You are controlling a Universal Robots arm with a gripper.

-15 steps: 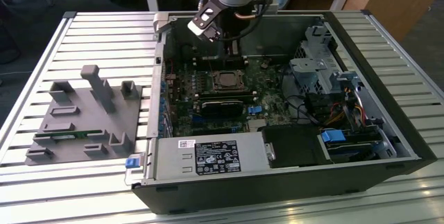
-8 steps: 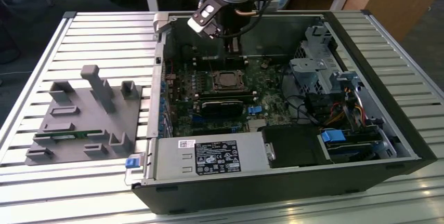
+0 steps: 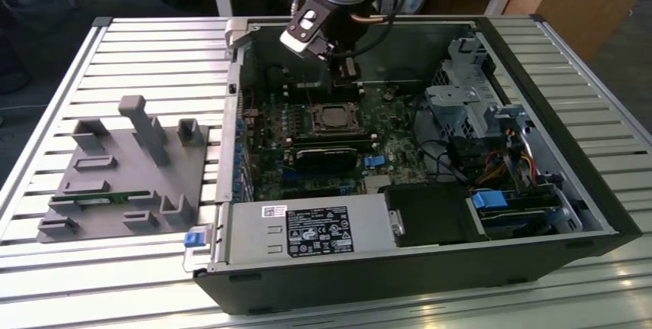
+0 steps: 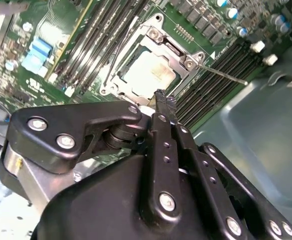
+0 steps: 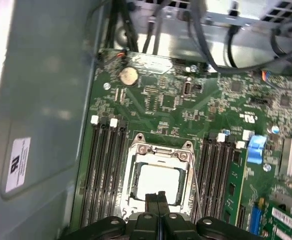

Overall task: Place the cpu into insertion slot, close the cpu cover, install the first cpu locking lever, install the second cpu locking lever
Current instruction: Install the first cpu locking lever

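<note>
Grey cpu [image 5: 158, 180] face-up, flat under cpu cover [image 5: 159, 151] (fingers [image 5: 153, 202] pinched together)

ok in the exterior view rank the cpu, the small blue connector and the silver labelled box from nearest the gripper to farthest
From the gripper:
1. cpu, in its socket beside the fingertips.
2. blue connector, further along the board.
3. silver labelled box, at the case's far wall from the arm.

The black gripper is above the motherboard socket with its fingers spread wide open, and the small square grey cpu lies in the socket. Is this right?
Not quite: the first wrist view shows the black gripper with its fingers shut together, not spread open. The rest holds: it is above the motherboard socket, and the small square grey cpu lies in it.
</note>
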